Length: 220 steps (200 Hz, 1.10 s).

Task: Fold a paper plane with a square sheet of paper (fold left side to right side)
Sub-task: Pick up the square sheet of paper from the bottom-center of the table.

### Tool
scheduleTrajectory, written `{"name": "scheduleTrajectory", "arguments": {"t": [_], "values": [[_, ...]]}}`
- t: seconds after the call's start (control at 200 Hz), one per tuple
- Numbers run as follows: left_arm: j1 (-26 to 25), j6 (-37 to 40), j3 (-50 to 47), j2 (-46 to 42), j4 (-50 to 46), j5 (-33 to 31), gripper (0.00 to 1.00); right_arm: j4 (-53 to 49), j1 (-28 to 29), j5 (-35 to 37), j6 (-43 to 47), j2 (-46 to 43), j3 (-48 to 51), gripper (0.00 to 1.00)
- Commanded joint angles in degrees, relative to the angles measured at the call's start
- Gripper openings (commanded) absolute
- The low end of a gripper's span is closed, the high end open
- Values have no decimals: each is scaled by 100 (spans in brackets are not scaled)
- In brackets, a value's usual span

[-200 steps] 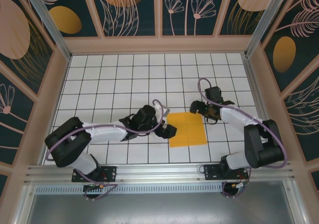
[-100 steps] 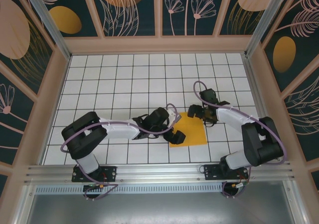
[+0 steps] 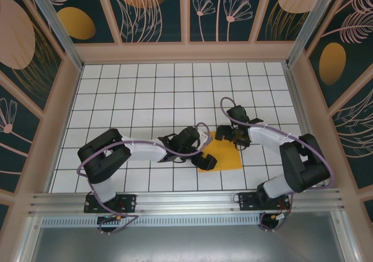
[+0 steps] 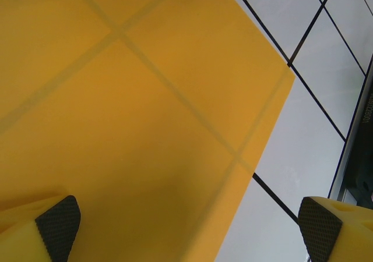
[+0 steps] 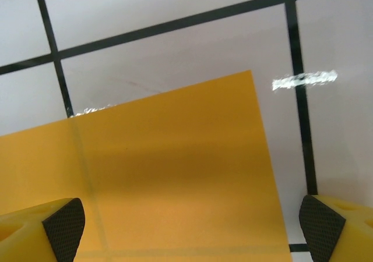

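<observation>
White gridded surface (image 3: 134,93) inside patterned walls: two claws spread over one flat sheet.
Jaws wide apart and empty, the left claw (image 3: 205,157) straddles the left edge of the square sheet of paper (image 3: 226,156), which lies flat between the arms; the right claw (image 3: 229,134), likewise apart, hangs over its far edge (probably in the fold's rightward path).

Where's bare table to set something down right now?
The far rows of the table along the back wall are bare. Crowded: near centre, where the left gripper and right gripper, both open, hang over the sheet of paper.
</observation>
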<state>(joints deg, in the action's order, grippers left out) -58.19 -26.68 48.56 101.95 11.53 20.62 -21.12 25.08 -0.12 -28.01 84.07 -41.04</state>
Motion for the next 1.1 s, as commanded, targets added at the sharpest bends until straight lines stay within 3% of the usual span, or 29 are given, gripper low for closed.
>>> {"name": "scheduleTrajectory", "arguments": {"t": [0.0, 0.455, 0.856, 1.096], "values": [[-30, 55, 49, 223, -337, 113, 98, -278, 136, -281, -182, -9, -91, 98], [-30, 67, 84, 299, -346, 159, 99, -267, 269, -981, -271, -262, 80, 93], [-36, 118, 49, 88, -327, -39, 99, -223, 271, -1099, -74, -173, 78, 54], [-10, 191, 171, -619, -481, -807, 99, 216, 214, -1599, 10, -378, 269, 38]]}}
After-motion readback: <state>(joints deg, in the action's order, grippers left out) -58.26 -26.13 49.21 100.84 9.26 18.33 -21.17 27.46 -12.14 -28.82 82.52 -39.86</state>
